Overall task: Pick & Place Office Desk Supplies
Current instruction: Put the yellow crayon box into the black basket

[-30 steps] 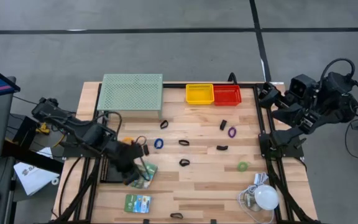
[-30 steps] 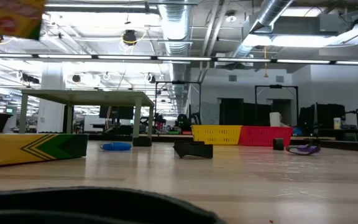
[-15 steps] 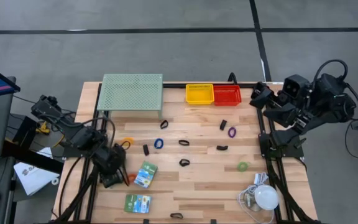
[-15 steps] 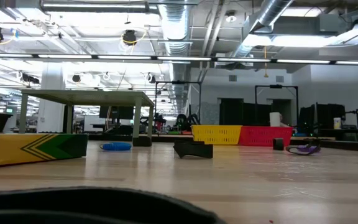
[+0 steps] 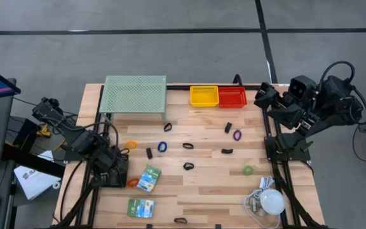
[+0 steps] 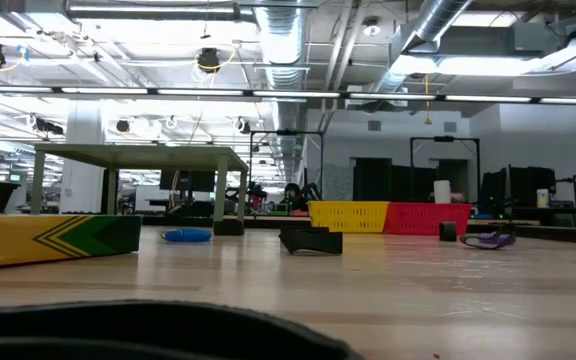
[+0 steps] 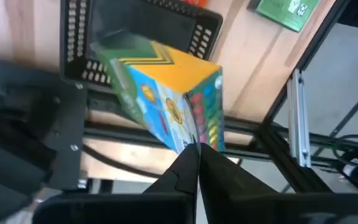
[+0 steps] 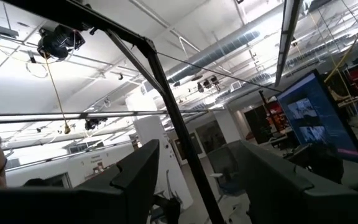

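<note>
My left gripper is shut on a yellow-green printed box, above a black tray at the table's left edge. In the high view this gripper hides the box. Two flat green packs lie flat on the table. Black clips, a blue ring, a purple ring, a green ring and an orange ring lie scattered over the middle of the table. My right gripper is open, raised at the table's far right corner. My left gripper pinches the box between its two fingertips by one end corner, coming from above and pointing down. The box hangs tilted below the fingers over the black tray. I cannot tell whether the box touches the tray.
A pale-green mesh stand stands at the far left. A yellow basket and a red basket sit at the far edge. A white dome with a cord lies near the right corner. Another orange piece lies beside the tray.
My left gripper has carried the box from beside the upper green pack toward the table's left edge, over the black tray. It stayed shut on the box, which has left the low view. My right gripper has shifted a little toward the table's left.
</note>
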Controlling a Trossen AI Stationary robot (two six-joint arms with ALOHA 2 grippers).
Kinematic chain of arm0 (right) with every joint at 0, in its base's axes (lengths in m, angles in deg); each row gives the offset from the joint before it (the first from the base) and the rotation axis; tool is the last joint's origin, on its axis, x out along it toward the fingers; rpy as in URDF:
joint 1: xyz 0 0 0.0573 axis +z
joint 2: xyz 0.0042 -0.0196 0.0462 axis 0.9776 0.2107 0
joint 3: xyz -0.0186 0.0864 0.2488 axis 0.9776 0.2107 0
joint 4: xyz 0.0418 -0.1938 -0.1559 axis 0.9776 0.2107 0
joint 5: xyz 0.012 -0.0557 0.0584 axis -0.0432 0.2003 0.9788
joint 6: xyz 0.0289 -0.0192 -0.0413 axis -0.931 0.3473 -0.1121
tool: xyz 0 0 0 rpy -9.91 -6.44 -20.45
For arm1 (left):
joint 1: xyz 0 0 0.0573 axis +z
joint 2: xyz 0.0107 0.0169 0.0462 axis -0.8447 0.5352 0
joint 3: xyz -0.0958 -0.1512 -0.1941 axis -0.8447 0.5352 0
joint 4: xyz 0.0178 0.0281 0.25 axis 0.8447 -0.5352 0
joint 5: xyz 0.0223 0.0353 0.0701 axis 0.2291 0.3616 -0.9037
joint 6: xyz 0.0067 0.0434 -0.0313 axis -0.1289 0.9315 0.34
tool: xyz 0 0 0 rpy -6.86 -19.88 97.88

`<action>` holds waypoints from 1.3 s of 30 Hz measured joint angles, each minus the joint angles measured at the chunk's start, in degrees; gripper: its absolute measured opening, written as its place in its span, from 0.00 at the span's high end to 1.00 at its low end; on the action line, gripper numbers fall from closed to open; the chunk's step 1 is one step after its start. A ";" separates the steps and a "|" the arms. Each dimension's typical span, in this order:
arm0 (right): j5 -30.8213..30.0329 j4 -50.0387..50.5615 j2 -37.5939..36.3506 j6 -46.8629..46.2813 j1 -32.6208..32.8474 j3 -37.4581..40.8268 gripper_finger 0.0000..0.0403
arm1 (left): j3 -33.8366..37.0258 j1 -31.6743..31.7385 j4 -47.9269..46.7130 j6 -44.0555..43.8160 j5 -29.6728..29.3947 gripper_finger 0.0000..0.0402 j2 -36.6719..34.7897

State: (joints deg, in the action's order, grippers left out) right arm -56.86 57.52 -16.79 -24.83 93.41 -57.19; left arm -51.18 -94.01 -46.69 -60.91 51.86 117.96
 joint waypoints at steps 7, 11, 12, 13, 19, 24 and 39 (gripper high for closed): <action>-0.28 -0.07 0.02 0.90 -0.01 0.00 0.48 | 0.00 0.00 0.04 9.64 -1.06 1.00 2.40; -0.26 -0.09 0.02 0.90 -0.66 0.00 0.48 | 0.00 0.00 0.05 15.29 -1.15 1.00 6.07; -0.28 -0.10 0.02 0.90 -0.74 0.00 0.48 | 0.00 0.00 0.05 16.38 -1.18 1.00 7.13; -0.28 -0.09 0.02 0.90 -0.74 0.00 0.48 | 0.00 0.00 0.06 17.14 -1.33 1.00 8.09; -0.17 -0.07 0.02 0.90 -0.72 0.00 0.48 | 0.00 0.00 0.03 19.97 -2.68 1.00 11.72; 0.01 -0.02 0.00 0.94 -0.72 0.00 0.48 | 0.21 0.00 0.06 19.88 -3.04 1.00 12.00; 1.33 -0.04 -0.13 1.42 -0.55 0.00 0.48 | 4.52 0.00 2.10 19.58 -3.51 1.00 12.00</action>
State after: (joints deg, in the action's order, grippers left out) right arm -55.52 57.48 -16.92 -23.41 92.86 -57.19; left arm -46.66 -94.00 -44.59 -41.34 48.35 129.96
